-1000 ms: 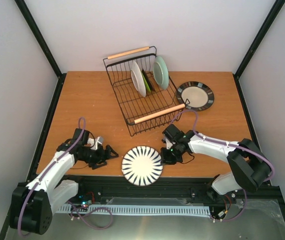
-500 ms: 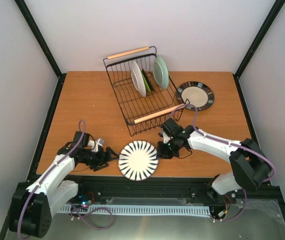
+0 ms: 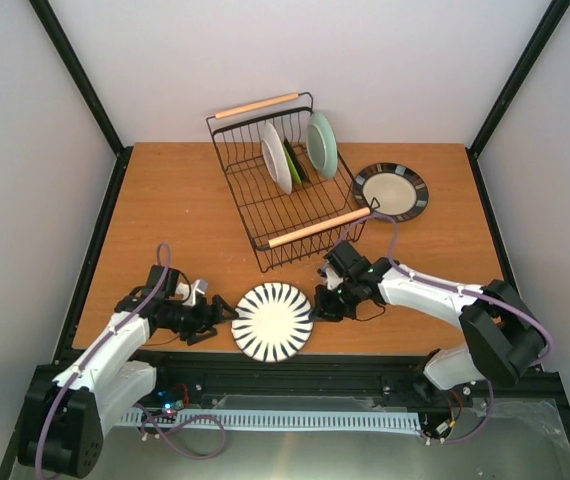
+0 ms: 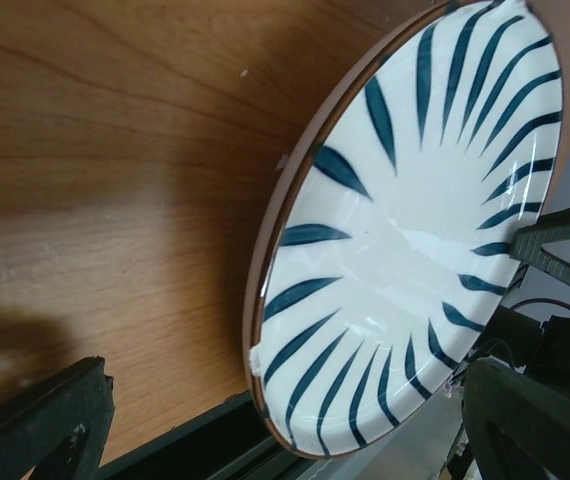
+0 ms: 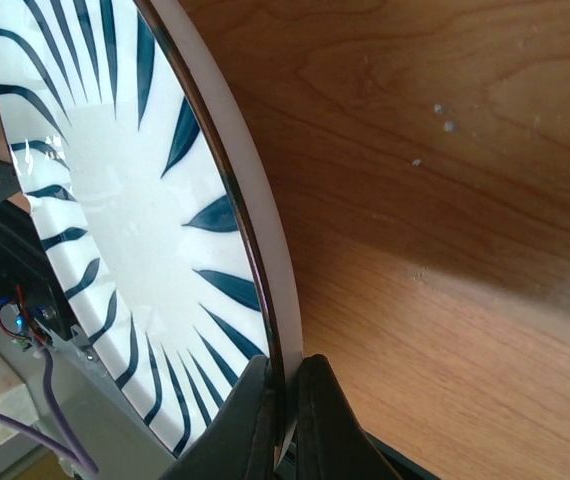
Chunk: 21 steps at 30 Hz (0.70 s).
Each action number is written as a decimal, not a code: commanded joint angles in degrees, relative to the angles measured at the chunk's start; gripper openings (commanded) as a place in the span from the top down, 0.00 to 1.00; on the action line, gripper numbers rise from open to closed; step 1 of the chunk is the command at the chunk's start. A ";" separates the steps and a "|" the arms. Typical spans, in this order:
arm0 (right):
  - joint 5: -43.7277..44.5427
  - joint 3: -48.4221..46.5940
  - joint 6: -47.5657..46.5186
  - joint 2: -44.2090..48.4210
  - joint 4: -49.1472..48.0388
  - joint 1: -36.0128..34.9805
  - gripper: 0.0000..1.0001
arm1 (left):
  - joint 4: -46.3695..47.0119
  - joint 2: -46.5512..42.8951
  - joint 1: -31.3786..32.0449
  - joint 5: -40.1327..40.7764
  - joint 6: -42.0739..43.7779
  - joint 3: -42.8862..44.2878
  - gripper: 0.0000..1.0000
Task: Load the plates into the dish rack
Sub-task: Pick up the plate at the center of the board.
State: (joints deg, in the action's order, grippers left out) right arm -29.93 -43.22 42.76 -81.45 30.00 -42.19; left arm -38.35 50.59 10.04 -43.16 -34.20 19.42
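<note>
striped plate (image 3: 272, 321): white, with dark teal-black strokes fanning out from a plain centre; thin brown edge
dish rack (image 3: 257, 210): black wire
rack handles (image 3: 317, 227): pale wood
white plate (image 3: 275, 157): plain white
lime plate (image 3: 293, 160): bright lime green
mint plate (image 3: 322, 144): soft mint green
rimmed plate (image 3: 391, 191): cream centre, black rim with pale streaks
table (image 3: 185, 200): warm orange-brown wood grain
arms (image 3: 115, 345): white shells, black joints, purple cables

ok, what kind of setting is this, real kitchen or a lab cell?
Likely a lab workcell, not a kitchen: white panel walls in a black frame enclose a wooden tabletop, with the left arm and right arm bolted at its near edge. The dish rack seems a prop.
</note>
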 commanded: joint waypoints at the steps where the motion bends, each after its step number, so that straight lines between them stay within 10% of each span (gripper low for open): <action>1: -6.10 0.33 1.67 3.06 -7.35 0.31 0.97 | 2.36 -0.39 0.42 -1.63 -1.74 0.81 0.04; 21: -9.00 -3.92 4.09 2.65 -10.37 0.28 0.97 | 5.46 -0.38 0.49 -4.20 -3.88 -0.17 0.09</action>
State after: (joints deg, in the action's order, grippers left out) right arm -33.32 -43.88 45.34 -80.71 26.37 -42.04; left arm -34.61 50.48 10.09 -45.76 -36.88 18.41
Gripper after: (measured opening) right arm 0.049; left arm 0.922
